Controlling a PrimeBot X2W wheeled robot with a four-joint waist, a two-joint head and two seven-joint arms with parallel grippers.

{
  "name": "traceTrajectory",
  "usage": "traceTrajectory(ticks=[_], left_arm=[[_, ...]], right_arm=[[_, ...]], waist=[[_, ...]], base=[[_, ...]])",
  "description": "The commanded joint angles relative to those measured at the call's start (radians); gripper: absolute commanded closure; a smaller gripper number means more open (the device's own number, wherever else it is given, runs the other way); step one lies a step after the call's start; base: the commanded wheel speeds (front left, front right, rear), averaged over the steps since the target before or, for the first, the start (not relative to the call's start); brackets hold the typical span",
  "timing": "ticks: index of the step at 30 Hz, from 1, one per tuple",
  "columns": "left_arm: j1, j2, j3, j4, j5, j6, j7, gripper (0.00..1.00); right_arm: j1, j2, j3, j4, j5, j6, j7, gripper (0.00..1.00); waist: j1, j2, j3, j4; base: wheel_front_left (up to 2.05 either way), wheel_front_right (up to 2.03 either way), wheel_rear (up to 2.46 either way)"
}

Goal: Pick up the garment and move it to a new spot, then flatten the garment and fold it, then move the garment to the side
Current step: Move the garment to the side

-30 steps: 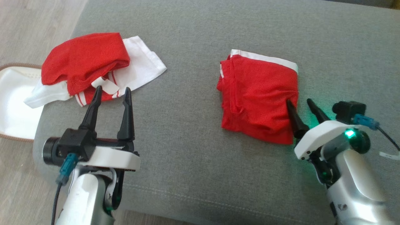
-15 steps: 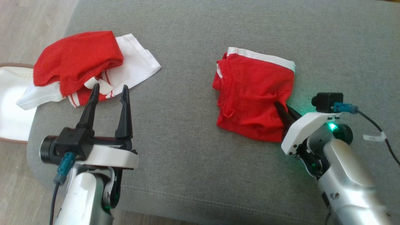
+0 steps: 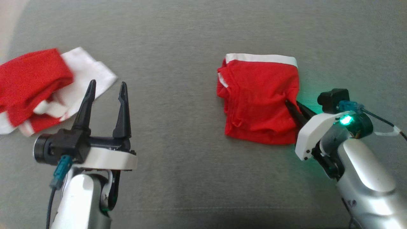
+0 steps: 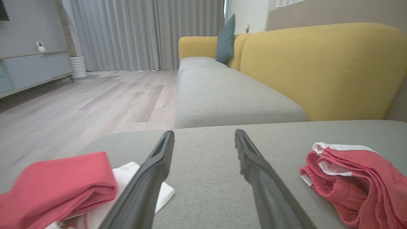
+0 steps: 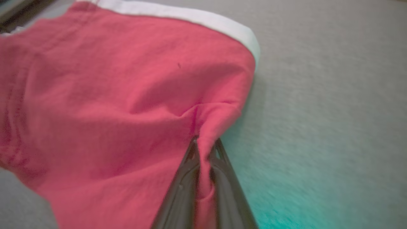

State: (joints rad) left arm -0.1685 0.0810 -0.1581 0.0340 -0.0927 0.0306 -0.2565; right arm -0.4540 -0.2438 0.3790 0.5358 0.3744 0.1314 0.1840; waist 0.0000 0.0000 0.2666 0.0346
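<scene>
At nine o'clock on the grey sofa seat lies another red-and-white garment, beside the empty, wide-spread left claw. At three o'clock, the right claw pinches the folded red garment at its edge.

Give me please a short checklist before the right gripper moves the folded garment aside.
1. The right gripper is shut on the right edge of the garment: ok.
2. The garment is folded, white band at its far edge: ok.
3. The grip takes all layers: cannot tell.
4. The left gripper is open, apart from the garment: ok.
5. The pile lies apart from the garment, at the left of the cushion: ok.
</scene>
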Motion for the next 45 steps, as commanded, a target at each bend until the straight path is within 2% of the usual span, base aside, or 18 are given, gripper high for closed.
traceTrajectory(ticks=[1, 8, 13, 21, 26, 31, 45], left_arm=[[-0.037, 0.017, 0.027, -0.038, 0.010, -0.004, -0.005, 0.00], [-0.069, 0.032, -0.002, -0.054, 0.031, -0.029, -0.005, 0.00], [-0.097, 0.048, -0.020, -0.057, 0.044, -0.045, -0.005, 0.00], [-0.143, 0.072, -0.043, -0.073, 0.062, -0.061, 0.003, 0.00], [-0.173, 0.082, -0.054, -0.083, 0.065, -0.070, 0.009, 0.00], [-0.198, 0.087, -0.067, -0.098, 0.073, -0.072, 0.013, 0.00], [-0.274, 0.086, -0.113, -0.103, 0.082, -0.089, 0.010, 0.00]], right_arm=[[0.007, -0.013, 0.012, -0.037, -0.007, -0.001, 0.003, 1.00], [-0.018, -0.074, 0.019, -0.091, -0.022, -0.001, 0.010, 1.00], [-0.068, -0.142, -0.003, -0.105, -0.022, -0.001, -0.006, 1.00], [-0.174, -0.289, -0.053, -0.102, -0.028, -0.001, -0.012, 1.00], [-0.222, -0.346, -0.095, -0.094, -0.029, -0.001, -0.006, 1.00], [-0.248, -0.366, -0.147, -0.096, -0.041, -0.001, -0.003, 1.00], [-0.246, -0.355, -0.331, -0.070, -0.130, -0.001, 0.009, 1.00]], waist=[[0.0000, 0.0000, 0.020, -0.066], [0.0000, 0.0000, 0.067, -0.197], [0.0000, 0.0000, 0.104, -0.264], [0.0000, 0.0000, 0.168, -0.324], [0.0000, 0.0000, 0.208, -0.334], [0.0000, 0.0000, 0.244, -0.338], [0.0000, 0.0000, 0.316, -0.313]], base=[[0.00, 0.00, 0.00], [0.00, 0.00, 0.00], [0.00, 0.00, 0.00], [0.00, 0.00, 0.00], [0.00, 0.00, 0.00], [0.00, 0.00, 0.00], [0.00, 0.00, 0.00]])
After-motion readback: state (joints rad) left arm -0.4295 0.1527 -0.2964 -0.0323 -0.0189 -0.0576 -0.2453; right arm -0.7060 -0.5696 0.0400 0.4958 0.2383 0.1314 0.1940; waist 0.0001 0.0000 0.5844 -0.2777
